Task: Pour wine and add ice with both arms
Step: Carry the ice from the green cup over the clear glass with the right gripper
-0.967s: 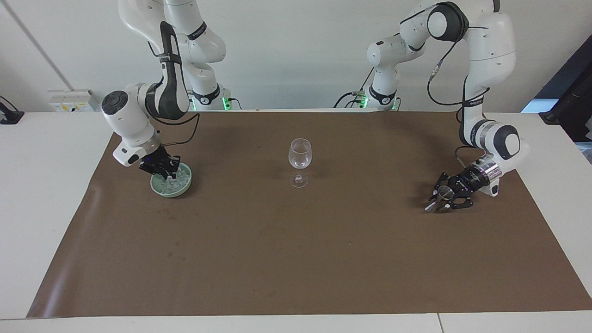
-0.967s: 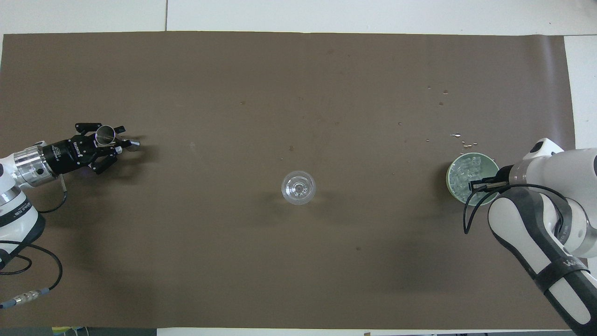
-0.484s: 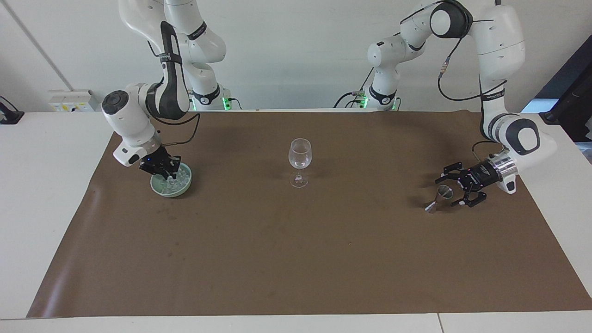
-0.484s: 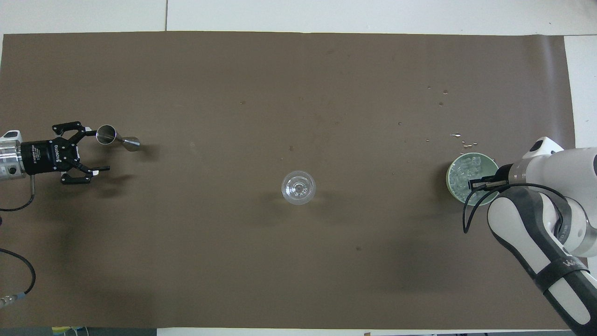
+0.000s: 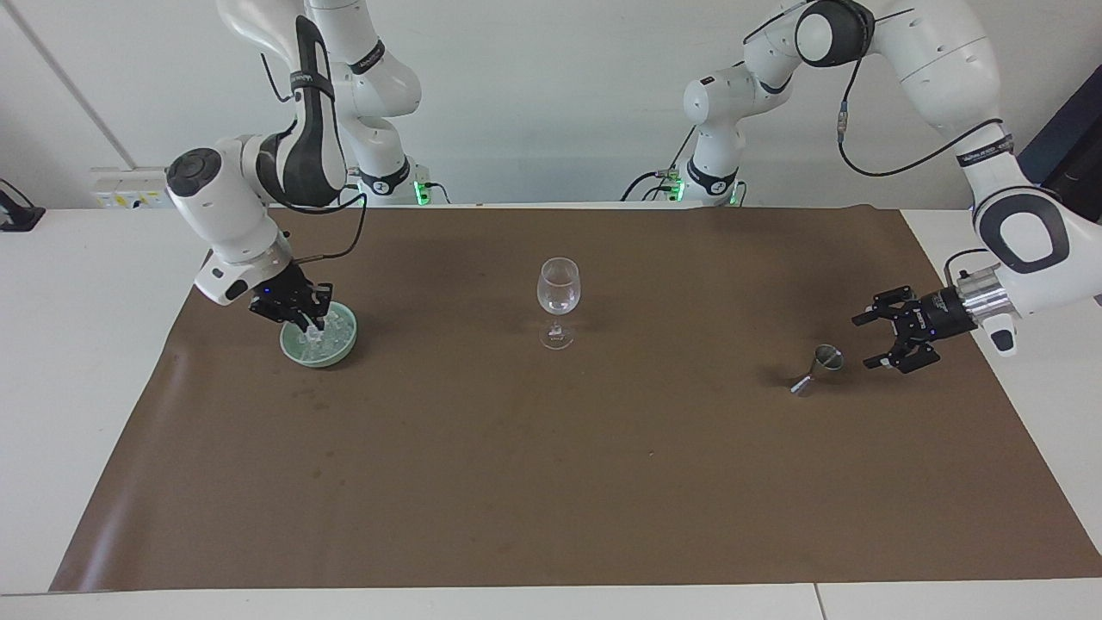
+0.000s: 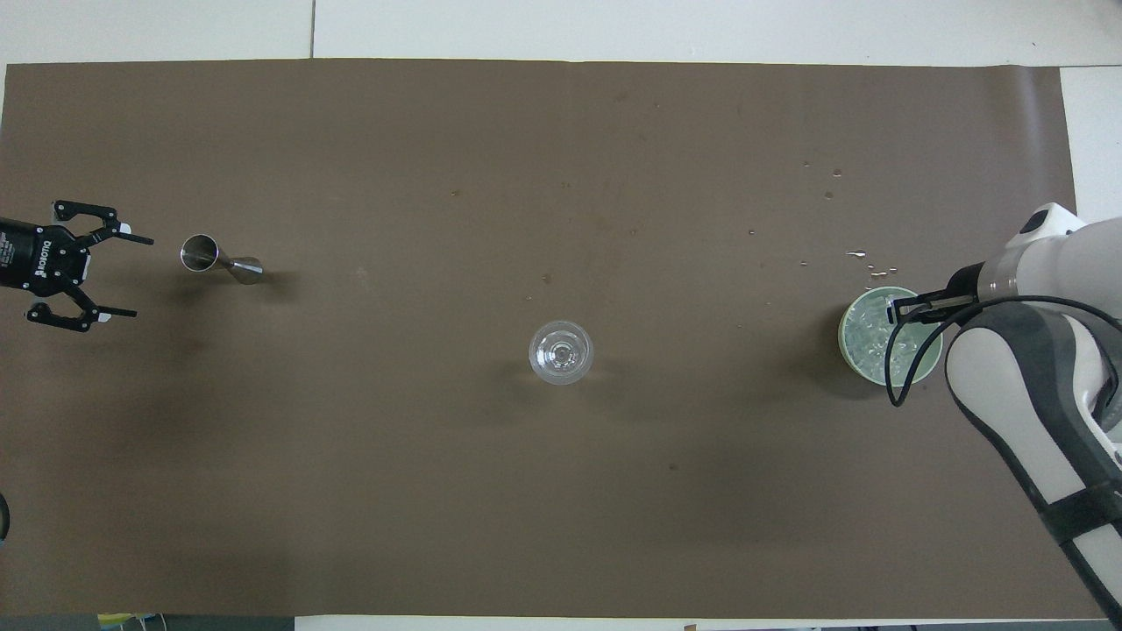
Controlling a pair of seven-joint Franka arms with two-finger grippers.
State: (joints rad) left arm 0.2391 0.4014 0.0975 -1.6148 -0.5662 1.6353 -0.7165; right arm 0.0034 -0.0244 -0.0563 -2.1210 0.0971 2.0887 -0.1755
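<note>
wine glass (image 5: 559,297): clear, stemmed, upright mid-mat
ice (image 5: 323,331): small glassy cubes in round pale green bowl (image 5: 343,349), toward right arm's end
right gripper (image 5: 308,323): over bowl, jaws pinched on a cube
left gripper (image 5: 871,338): jaws spread wide, empty, beside steel cone jigger (image 5: 819,366)

From my seat, the right gripper (image 5: 312,325) hides part of the ice (image 5: 331,331) in the bowl (image 5: 320,358), I can't tell whether it pinches a cube, and overhead the left arm (image 6: 17,254) is cut off at the frame edge.
</note>
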